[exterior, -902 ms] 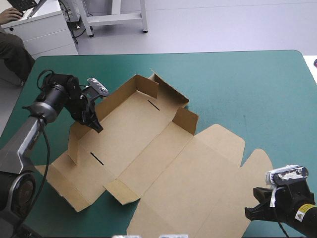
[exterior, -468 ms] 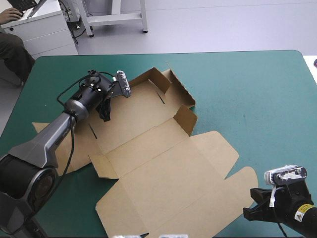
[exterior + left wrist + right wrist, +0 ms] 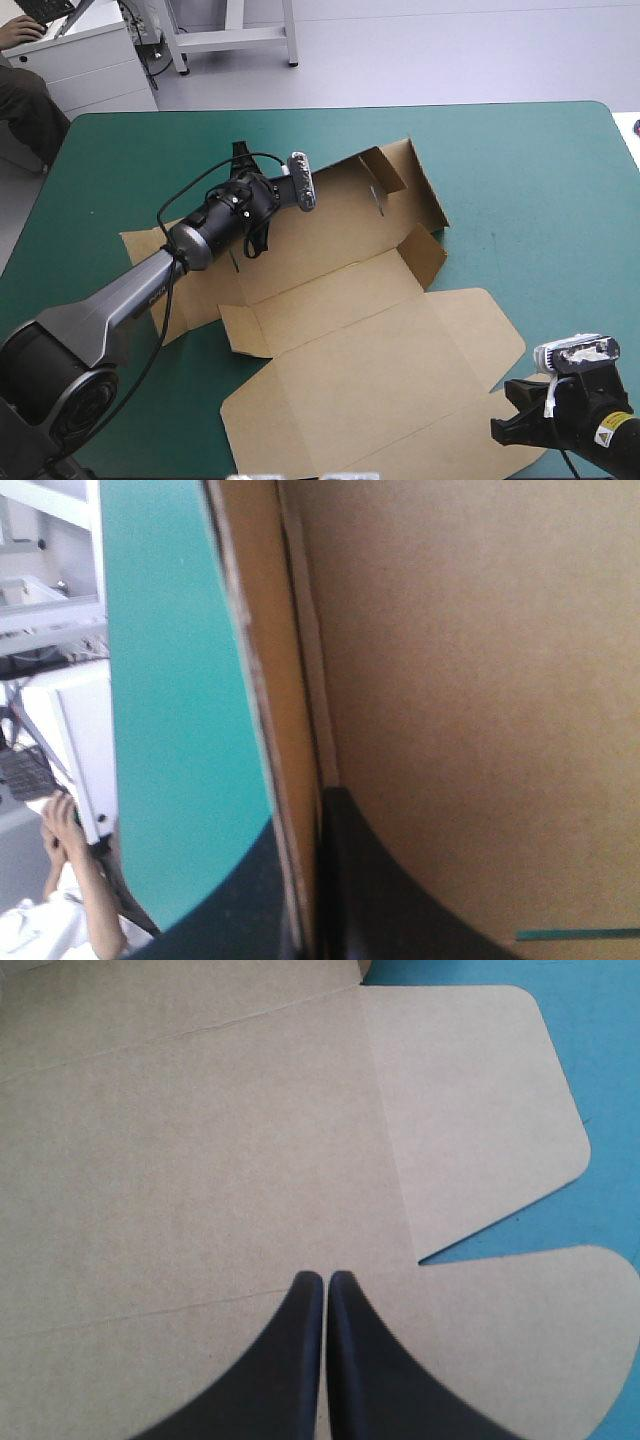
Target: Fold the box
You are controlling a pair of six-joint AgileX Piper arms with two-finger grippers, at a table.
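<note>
The brown box lies opened out across the teal-green table, its lid flat toward the near right. At the far end a wall and small flaps stand raised. My left gripper is at the box's far-left side wall. In the left wrist view its black fingers are shut on that wall's edge, with the box's floor beside them. My right gripper sits at the near right corner of the lid. In its own view it is shut over the lid's rounded flaps, with no board between the fingers.
Bare teal-green cover stretches from the box to the table's right edge, and a strip of it runs behind the held wall. The table's far edge is close behind the raised flaps.
My left gripper has swept right and toward the far edge with the wall in its grip, dragging and turning the whole box rightward. The right gripper has stayed in place.
</note>
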